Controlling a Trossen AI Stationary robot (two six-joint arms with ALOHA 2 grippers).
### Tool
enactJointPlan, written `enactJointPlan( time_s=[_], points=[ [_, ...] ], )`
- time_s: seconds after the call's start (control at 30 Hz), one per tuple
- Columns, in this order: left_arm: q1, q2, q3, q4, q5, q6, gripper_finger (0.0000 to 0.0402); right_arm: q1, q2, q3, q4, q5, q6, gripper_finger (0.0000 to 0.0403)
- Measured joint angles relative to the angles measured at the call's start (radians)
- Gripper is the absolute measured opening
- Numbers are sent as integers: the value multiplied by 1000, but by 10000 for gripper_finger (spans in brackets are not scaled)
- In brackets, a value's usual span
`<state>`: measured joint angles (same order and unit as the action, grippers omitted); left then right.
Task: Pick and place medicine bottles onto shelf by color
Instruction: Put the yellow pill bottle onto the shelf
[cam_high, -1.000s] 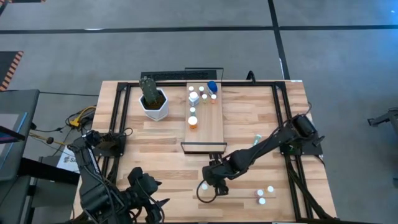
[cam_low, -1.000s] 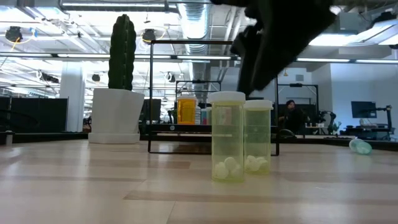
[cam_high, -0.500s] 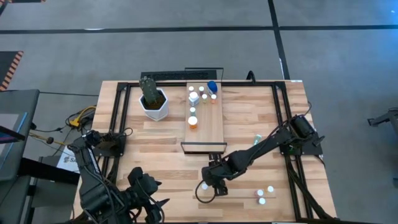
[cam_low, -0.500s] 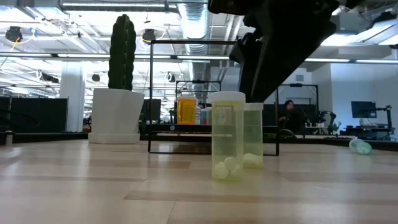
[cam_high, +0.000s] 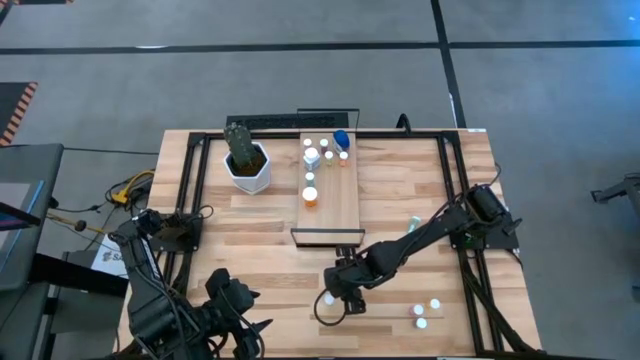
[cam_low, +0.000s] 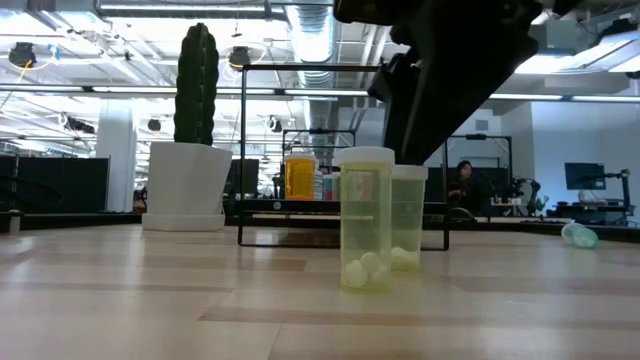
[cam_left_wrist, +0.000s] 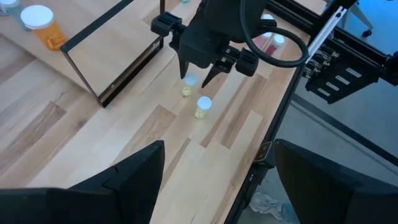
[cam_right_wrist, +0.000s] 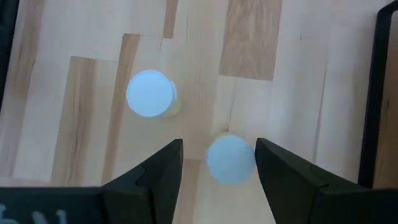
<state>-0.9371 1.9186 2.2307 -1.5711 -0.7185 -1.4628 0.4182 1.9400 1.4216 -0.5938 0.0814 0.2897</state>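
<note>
Two pale yellow-green medicine bottles with white caps stand on the table in front of the shelf (cam_high: 330, 195). My right gripper (cam_right_wrist: 219, 171) is open, pointing down over the farther bottle (cam_right_wrist: 230, 167). Its fingers stand on either side of the bottle's cap with gaps showing; the left wrist view also shows this (cam_left_wrist: 191, 81). The nearer bottle (cam_right_wrist: 151, 94) stands free beside it (cam_low: 367, 220). On the shelf's far end stand several small bottles (cam_high: 310, 155), a blue one (cam_high: 341, 138) and an orange one (cam_high: 310, 197). My left gripper (cam_left_wrist: 224, 186) is open and empty at the table's near left (cam_high: 235, 305).
A white pot with a cactus (cam_high: 247, 165) stands left of the shelf. Three white-capped bottles (cam_high: 428, 312) stand near the right front, and a greenish one (cam_high: 413, 224) lies right of the shelf. Dark frame rails (cam_high: 460, 190) run along the table's sides.
My right gripper has come down a little around the farther yellow-green bottle and is still moving slowly. In the low view that bottle now shows slightly less behind the nearer one.
</note>
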Motion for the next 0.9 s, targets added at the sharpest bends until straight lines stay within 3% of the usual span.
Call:
enactJointPlan(
  time_s=[0.9],
  points=[
    [0, 0, 0, 0, 7, -1, 286, -13, 29, 0, -20, 3, 35, 205]
  ],
)
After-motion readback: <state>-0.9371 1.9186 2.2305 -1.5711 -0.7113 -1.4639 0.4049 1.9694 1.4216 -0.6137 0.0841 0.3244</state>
